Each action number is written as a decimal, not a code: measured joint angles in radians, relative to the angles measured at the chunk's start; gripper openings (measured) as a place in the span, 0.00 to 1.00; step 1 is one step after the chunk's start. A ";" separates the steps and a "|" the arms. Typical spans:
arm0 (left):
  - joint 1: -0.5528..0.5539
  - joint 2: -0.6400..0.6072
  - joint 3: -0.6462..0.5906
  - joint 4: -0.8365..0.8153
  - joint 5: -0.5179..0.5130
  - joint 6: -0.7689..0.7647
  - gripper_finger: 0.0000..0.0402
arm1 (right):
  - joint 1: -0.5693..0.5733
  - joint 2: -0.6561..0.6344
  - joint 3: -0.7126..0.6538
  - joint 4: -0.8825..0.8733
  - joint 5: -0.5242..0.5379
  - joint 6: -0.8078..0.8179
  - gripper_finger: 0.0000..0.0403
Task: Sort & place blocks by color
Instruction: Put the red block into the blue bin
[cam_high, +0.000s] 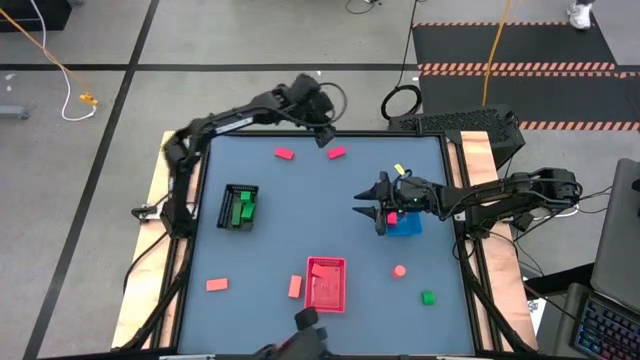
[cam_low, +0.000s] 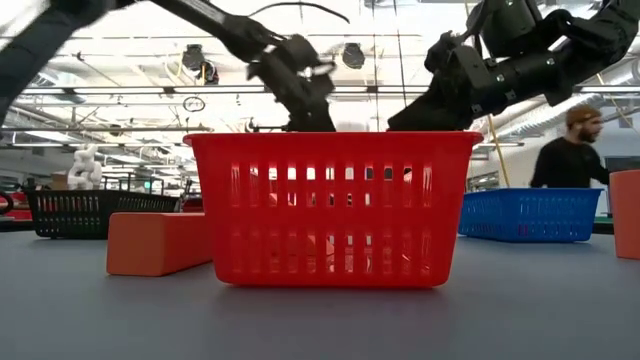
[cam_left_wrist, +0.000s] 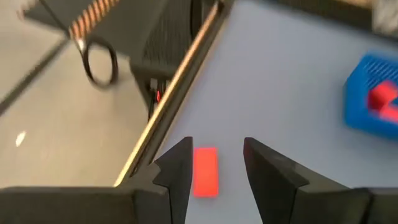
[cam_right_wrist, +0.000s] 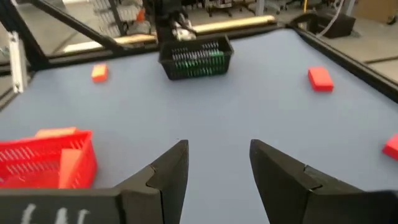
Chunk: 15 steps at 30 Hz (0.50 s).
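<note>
Green blocks (cam_high: 240, 208) already lie in my black tray (cam_high: 240, 190), salmon-orange pieces (cam_high: 322, 282) fill part of the red tray (cam_high: 327, 261), and a magenta-red block (cam_high: 393, 217) shows in the blue tray (cam_high: 408, 228), so I judge the sort partly done. Left loose on the counter (cam_high: 300, 215) are two magenta-red blocks near the far edge (cam_high: 284, 154) and (cam_high: 336, 153), two salmon-orange ones near the front, (cam_high: 217, 285) and (cam_high: 295, 287), a round reddish piece (cam_high: 400, 270) and one green block (cam_high: 428, 297).

My left fingers (cam_left_wrist: 214, 171) stand open with a narrow gap, well above a magenta-red block (cam_left_wrist: 206, 170) at the far edge without pinching it; I take that as my next pick. My right fingers (cam_right_wrist: 217, 165) are parted and hold nothing, hovering over the blue tray's side of the counter.

From counter height the red tray (cam_low: 330, 205) blocks most of the view, so I cannot count what sits inside it. The blue tray's contents are partly covered from above by my right arm. Whether the round piece is magenta or salmon I cannot tell. A person (cam_low: 572, 150) stands behind the counter, clear of my arms.
</note>
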 joint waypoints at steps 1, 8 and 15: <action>0.003 -0.050 -0.085 0.088 0.011 -0.019 0.36 | -0.007 0.000 0.000 -0.010 0.002 0.000 0.41; 0.009 -0.353 -0.714 0.761 0.029 -0.185 0.36 | -0.039 -0.001 0.011 -0.103 0.139 -0.008 0.41; 0.003 -0.484 -1.064 1.204 0.033 -0.308 0.36 | -0.149 0.038 0.294 -0.471 0.185 -0.200 0.41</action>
